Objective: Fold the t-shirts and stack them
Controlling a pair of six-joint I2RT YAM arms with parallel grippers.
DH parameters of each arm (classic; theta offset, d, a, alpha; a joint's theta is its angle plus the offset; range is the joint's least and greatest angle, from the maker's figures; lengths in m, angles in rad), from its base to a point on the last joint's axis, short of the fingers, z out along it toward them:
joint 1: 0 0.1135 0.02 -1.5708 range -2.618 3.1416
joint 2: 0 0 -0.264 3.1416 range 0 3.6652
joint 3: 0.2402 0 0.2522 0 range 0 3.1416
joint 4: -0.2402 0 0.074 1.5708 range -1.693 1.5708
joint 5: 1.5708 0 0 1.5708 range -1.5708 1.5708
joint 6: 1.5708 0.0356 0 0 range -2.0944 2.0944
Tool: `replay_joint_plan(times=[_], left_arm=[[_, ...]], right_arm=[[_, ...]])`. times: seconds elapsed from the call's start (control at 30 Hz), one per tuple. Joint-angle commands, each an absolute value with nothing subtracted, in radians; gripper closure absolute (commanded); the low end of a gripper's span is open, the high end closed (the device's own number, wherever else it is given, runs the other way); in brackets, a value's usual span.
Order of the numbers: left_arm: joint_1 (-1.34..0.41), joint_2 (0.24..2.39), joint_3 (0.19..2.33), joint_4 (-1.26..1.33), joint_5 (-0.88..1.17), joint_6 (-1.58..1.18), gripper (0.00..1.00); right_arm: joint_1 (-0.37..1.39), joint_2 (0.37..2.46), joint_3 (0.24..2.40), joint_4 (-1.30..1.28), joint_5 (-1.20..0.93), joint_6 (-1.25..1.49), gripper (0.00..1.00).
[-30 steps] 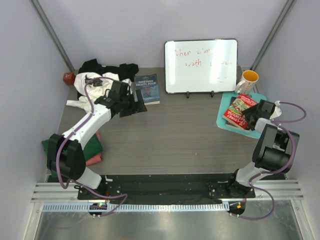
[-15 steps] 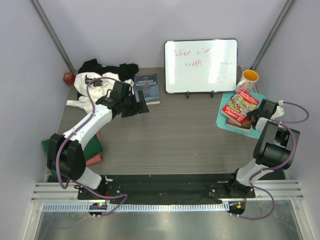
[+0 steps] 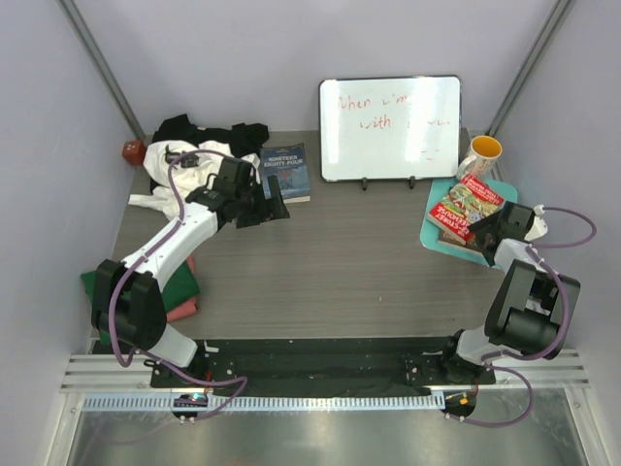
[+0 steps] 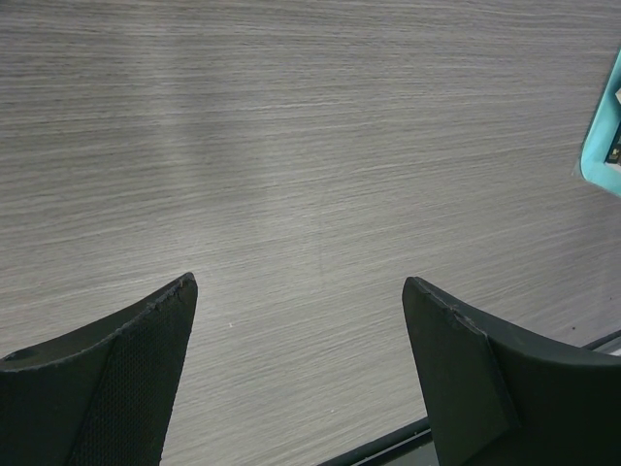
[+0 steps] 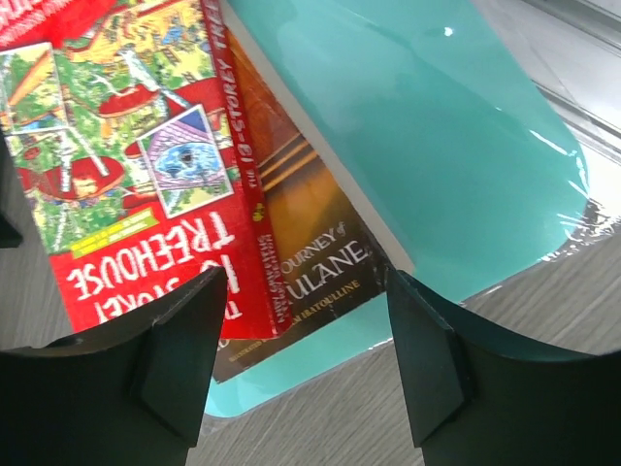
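Note:
A crumpled white t-shirt (image 3: 179, 173) with a black t-shirt (image 3: 199, 129) behind it lies at the table's far left corner. A folded dark green t-shirt (image 3: 175, 282) lies on a salmon pink one (image 3: 182, 311) at the near left. My left gripper (image 3: 275, 201) is open and empty over bare table, just right of the white shirt. Its wrist view shows only wood between the fingers (image 4: 126, 369). My right gripper (image 3: 482, 227) is open and empty, above the near edge of the teal mat (image 5: 437, 126) and its books (image 5: 126, 175).
A blue book (image 3: 285, 172) lies behind the left gripper. A whiteboard (image 3: 390, 127) stands at the back. A yellow-lined mug (image 3: 478, 157) stands beside the teal mat (image 3: 435, 233) with the books (image 3: 464, 210). A dark red ball (image 3: 133, 151) sits at the far left.
My right gripper has moved only slightly at the mat's right side. My left gripper has barely moved.

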State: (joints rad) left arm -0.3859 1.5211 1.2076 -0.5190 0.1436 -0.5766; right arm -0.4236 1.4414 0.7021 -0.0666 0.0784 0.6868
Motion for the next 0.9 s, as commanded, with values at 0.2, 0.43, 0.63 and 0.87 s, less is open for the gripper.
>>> replay_joint_plan(times=[0.2, 0.43, 0.63, 0.87], left_arm=[[-0.39, 1.511, 1.253, -0.511, 0.16, -0.549, 0.13], [-0.39, 1.509, 1.258, -0.526, 0.161, -0.54, 0.13], [-0.39, 1.514, 1.266, -0.525, 0.163, -0.546, 0.14], [-0.39, 1.531, 1.279, -0.522, 0.169, -0.554, 0.14]], right_arm=[[-0.483, 1.669, 0.834, -0.077, -0.046, 0.653, 0.26], [-0.502, 1.749, 0.844, -0.005, -0.173, 0.669, 0.25], [-0.503, 1.759, 0.802, 0.064, -0.239, 0.678, 0.46], [-0.503, 1.688, 0.764, 0.02, -0.215, 0.675, 0.99]])
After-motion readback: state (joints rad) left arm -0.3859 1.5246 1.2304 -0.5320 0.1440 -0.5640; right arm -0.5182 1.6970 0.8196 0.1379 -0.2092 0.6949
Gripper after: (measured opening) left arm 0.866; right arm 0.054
